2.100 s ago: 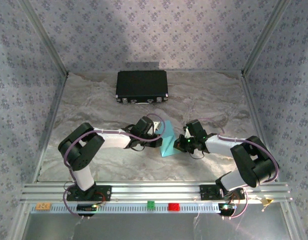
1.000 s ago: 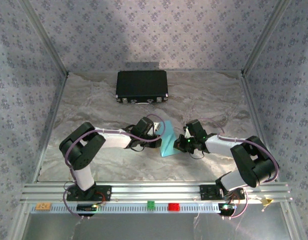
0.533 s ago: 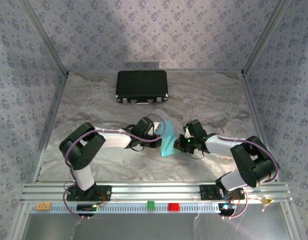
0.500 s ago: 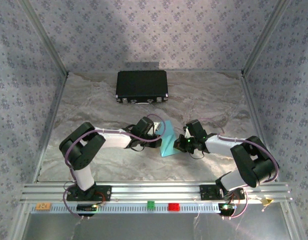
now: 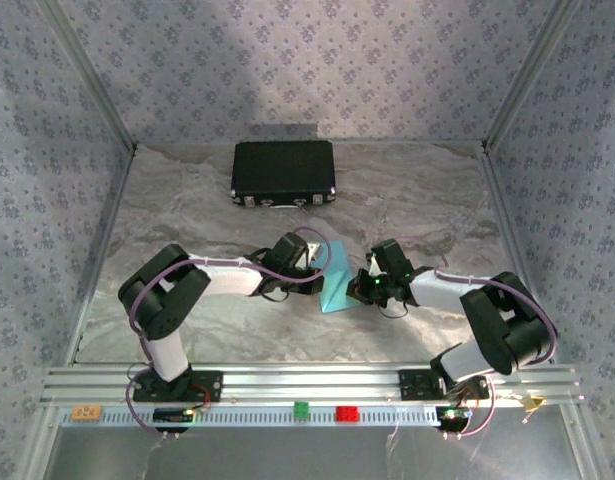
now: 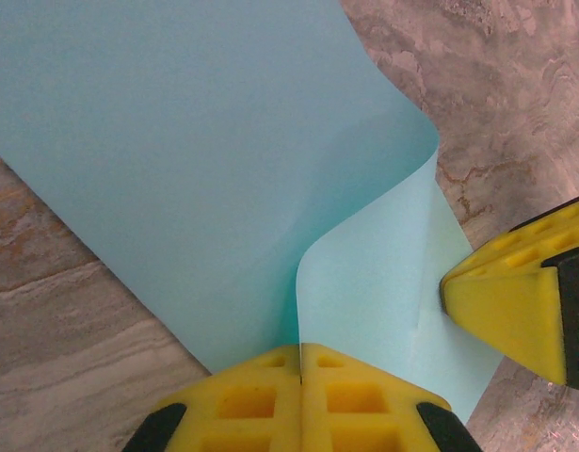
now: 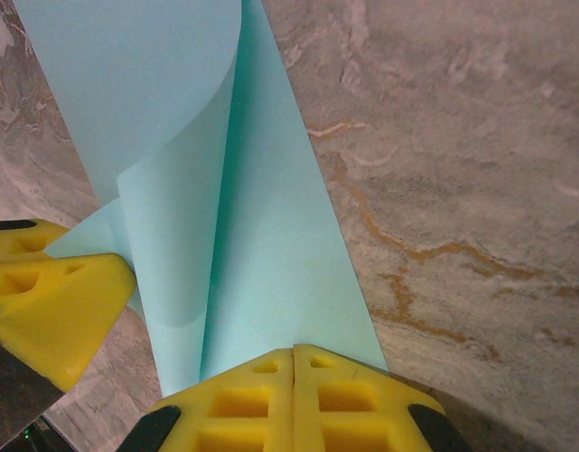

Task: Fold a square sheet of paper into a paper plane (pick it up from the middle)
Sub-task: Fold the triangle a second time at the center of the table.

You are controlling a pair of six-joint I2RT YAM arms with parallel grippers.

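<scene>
Cannot trace the square sheet of paper (image 6: pixel 176 141) to its far corners: cropped top and left in the left wrist view, top in the right wrist view. Below the sheet, left claw (image 6: pixel 300 363) and right claw (image 7: pixel 295 363) each cut off at the lower edge. From above, grips on the sheet too small to tell.

Overhead view, 2 wrist close-ups, shared paper (image 6: pixel 176 141)

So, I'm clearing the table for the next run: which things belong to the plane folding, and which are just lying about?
In the job: paper; left tool and right tool, both shut on it.
Lying about: black case; red block; green block.
</scene>
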